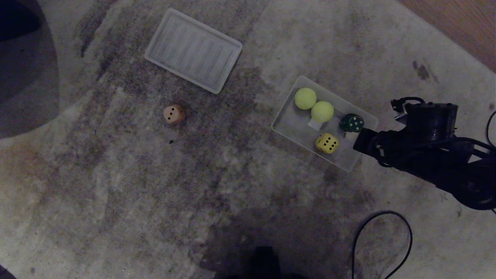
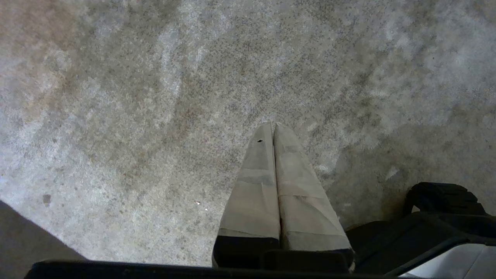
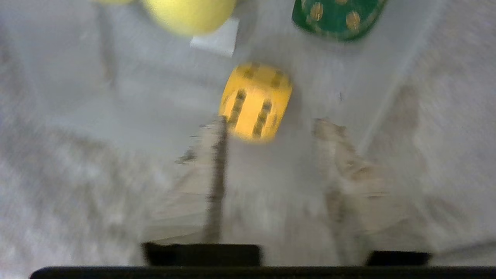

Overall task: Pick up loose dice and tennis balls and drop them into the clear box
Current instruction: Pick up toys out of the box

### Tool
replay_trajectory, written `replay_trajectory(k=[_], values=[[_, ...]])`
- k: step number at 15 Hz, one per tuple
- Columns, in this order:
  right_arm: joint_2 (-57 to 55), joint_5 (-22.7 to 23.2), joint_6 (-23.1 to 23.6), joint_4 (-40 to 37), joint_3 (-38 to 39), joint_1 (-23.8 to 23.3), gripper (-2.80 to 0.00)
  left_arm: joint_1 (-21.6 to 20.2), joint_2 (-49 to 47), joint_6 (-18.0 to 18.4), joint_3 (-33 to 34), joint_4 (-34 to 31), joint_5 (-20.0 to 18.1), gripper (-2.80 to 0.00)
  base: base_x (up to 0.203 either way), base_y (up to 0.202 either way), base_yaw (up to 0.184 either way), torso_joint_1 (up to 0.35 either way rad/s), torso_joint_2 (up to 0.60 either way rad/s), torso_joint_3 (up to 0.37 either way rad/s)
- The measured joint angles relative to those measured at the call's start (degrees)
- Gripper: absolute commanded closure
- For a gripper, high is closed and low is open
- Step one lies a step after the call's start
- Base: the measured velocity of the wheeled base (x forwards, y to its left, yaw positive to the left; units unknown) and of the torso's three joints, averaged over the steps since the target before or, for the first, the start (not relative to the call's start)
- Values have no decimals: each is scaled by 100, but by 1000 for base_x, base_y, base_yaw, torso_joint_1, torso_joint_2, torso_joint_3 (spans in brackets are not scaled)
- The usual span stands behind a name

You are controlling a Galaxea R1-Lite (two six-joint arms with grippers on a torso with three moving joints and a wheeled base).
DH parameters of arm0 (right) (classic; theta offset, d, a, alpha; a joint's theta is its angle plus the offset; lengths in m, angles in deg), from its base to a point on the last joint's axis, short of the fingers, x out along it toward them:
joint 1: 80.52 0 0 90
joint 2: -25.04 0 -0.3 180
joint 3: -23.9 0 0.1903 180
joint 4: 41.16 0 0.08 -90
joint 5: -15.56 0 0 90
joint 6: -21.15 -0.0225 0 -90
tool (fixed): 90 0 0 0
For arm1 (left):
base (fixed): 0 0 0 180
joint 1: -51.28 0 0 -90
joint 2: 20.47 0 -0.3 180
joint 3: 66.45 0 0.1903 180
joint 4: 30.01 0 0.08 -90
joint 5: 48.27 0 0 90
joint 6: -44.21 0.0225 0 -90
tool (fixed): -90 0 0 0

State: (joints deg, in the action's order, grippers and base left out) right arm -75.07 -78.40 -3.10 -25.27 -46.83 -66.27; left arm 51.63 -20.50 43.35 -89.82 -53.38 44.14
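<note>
The clear box (image 1: 296, 130) lies on the carpet at the right and holds two tennis balls (image 1: 305, 98) (image 1: 322, 111), a dark green die (image 1: 352, 123) and a yellow die (image 1: 326, 143). A pinkish-tan die (image 1: 174, 114) lies loose on the carpet left of centre. My right gripper (image 1: 353, 138) hovers at the box's right end. In the right wrist view the right gripper (image 3: 271, 123) is open and empty, with the yellow die (image 3: 255, 100) lying in the box just past its tips, near the green die (image 3: 337, 19) and a tennis ball (image 3: 190, 13). My left gripper (image 2: 273, 126) is shut over bare carpet.
A flat ribbed clear lid (image 1: 193, 50) lies at the back, left of the box. A black cable (image 1: 381, 217) loops on the carpet in front of the right arm. Wooden floor (image 1: 457, 23) shows at the far right corner.
</note>
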Motion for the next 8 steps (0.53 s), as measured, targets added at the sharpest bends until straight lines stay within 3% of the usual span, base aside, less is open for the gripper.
replay_trajectory(k=[8], values=[[3067, -934, 205, -1961, 1191, 287, 0, 0, 0, 0, 0, 0, 1, 0, 0, 0, 0, 0, 0, 0]])
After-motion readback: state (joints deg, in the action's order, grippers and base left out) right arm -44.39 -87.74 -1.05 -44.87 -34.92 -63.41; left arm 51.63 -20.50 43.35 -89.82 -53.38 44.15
